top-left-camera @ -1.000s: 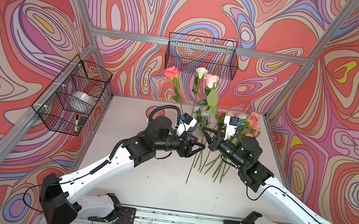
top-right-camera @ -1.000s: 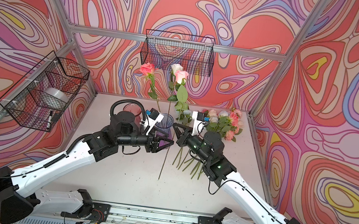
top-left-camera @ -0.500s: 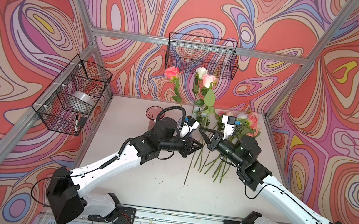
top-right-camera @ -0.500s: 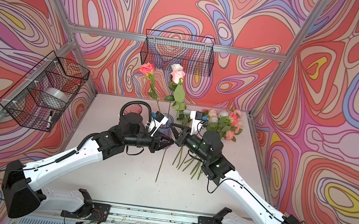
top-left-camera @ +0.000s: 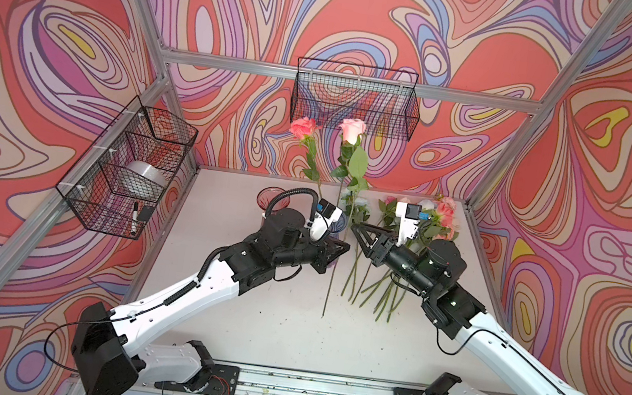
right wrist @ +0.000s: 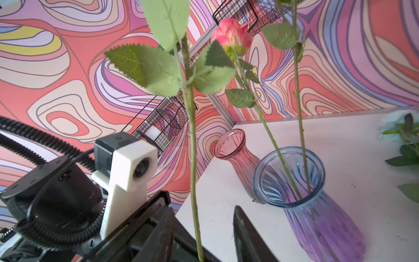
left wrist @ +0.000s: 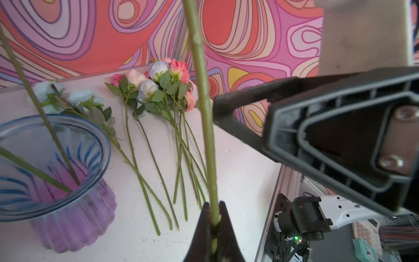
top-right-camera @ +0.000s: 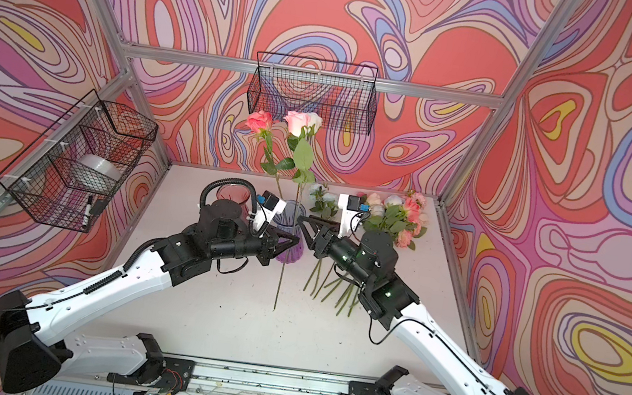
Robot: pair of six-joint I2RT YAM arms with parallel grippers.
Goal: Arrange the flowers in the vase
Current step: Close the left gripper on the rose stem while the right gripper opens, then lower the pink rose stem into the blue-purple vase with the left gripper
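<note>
A pink rose (top-left-camera: 352, 130) stands upright in front of the blue-and-purple glass vase (top-right-camera: 289, 253). My left gripper (top-left-camera: 344, 247) is shut on its stem (left wrist: 204, 102), clamped between both jaws in the left wrist view, and the stem's lower end hangs above the table. My right gripper (top-left-camera: 357, 231) stands open just right of that stem (right wrist: 191, 140), with one finger (right wrist: 247, 233) clear of it. Two flowers stand in the vase (right wrist: 292, 177): a pink rose (right wrist: 231, 34) and a white one (top-right-camera: 314, 120). Several more flowers (top-left-camera: 428, 222) lie on the table at the back right.
An empty pink glass vase (top-right-camera: 232, 195) stands behind my left wrist. Wire baskets hang on the back wall (top-left-camera: 355, 99) and on the left wall (top-left-camera: 129, 168), the left one holding a tape roll and a marker. Loose stems (top-right-camera: 335, 289) lie under my right arm.
My left gripper shut on the upright rose's stem. My right gripper, shut on that stem before, has opened off it. The rose has shifted slightly left.
</note>
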